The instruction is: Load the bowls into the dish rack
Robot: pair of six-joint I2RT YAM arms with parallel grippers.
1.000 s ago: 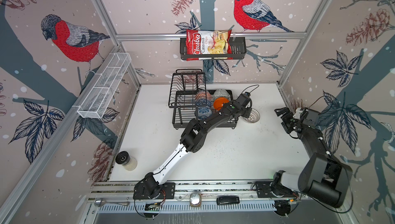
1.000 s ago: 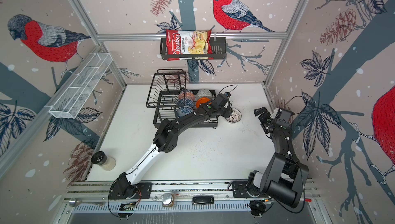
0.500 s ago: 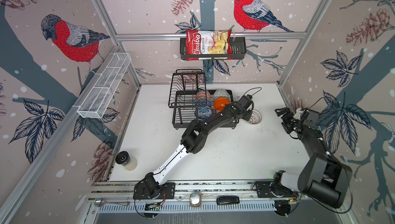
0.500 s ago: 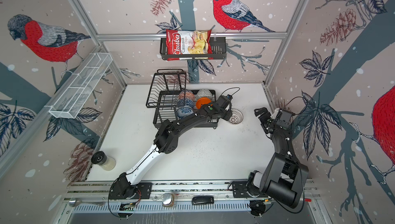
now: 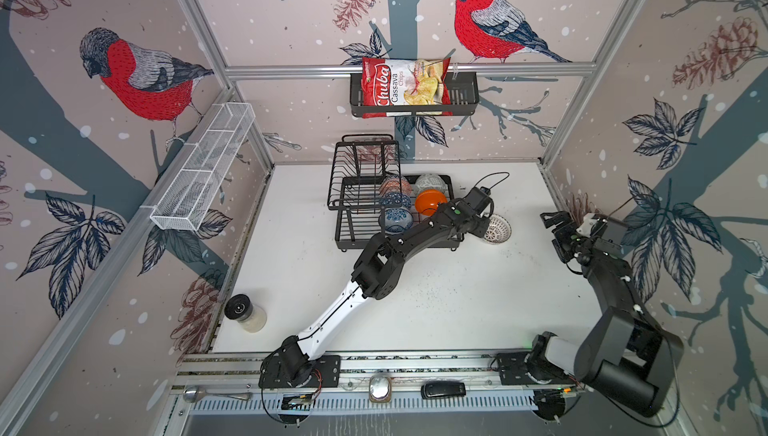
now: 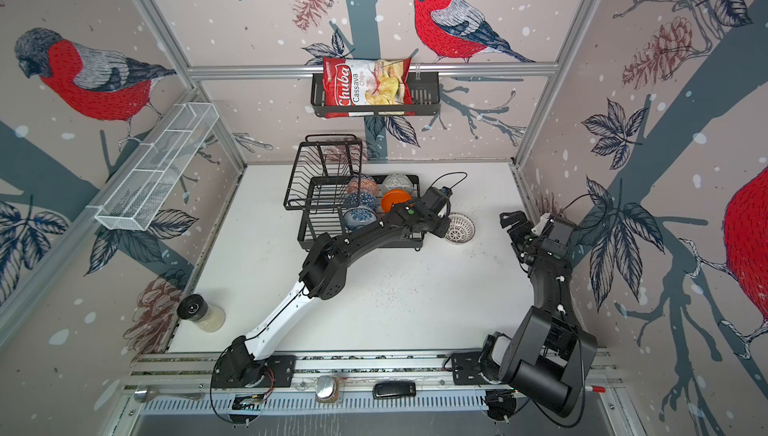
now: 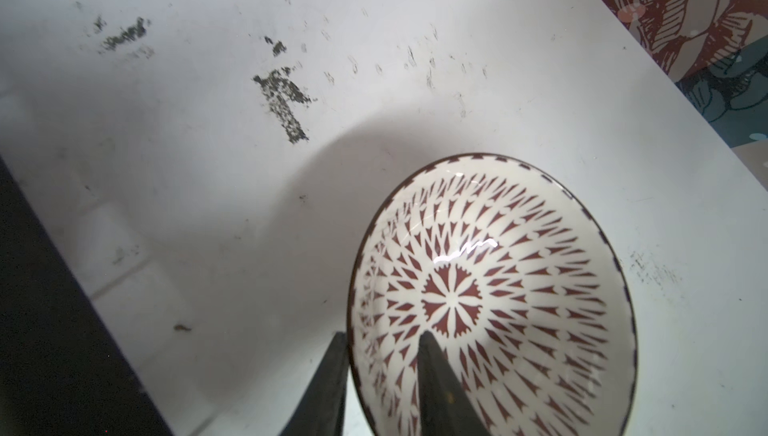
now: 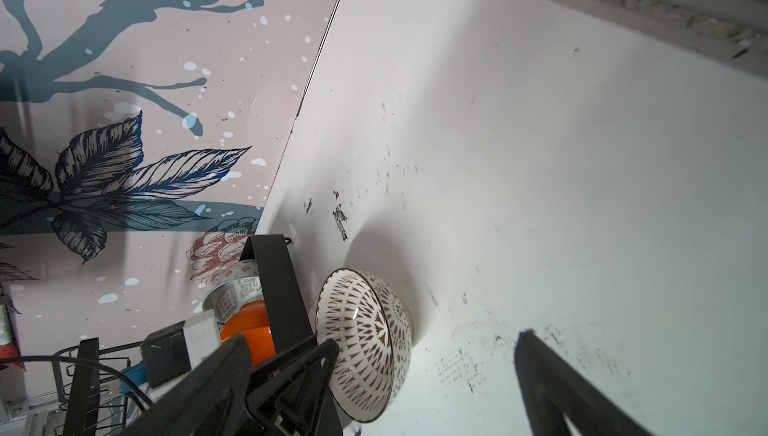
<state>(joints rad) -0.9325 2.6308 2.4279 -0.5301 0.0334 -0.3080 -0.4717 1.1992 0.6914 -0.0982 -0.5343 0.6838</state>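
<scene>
Left wrist view gives what both top views hide: the left gripper [image 7: 382,336] straddles the rim of the white lattice bowl [image 7: 498,288], one finger outside it and one inside. Whether they already pinch the rim I cannot tell. Both top views cover that spot with the arm's wrist, yet they place the bowl on the white table [image 5: 436,296], just beside the dish rack [image 5: 357,226] at its 3 o'clock. Only they show all of the five other bowls [image 5: 397,201] in the rack, the plain orange bowl [image 5: 430,201] nearest the arm. Right wrist view adds the lattice bowl's patterned outer wall, close to the rack's corner. The right gripper [image 5: 555,228] stands spread wide, holding nothing, at the bowl's 3 o'clock and well apart
</scene>
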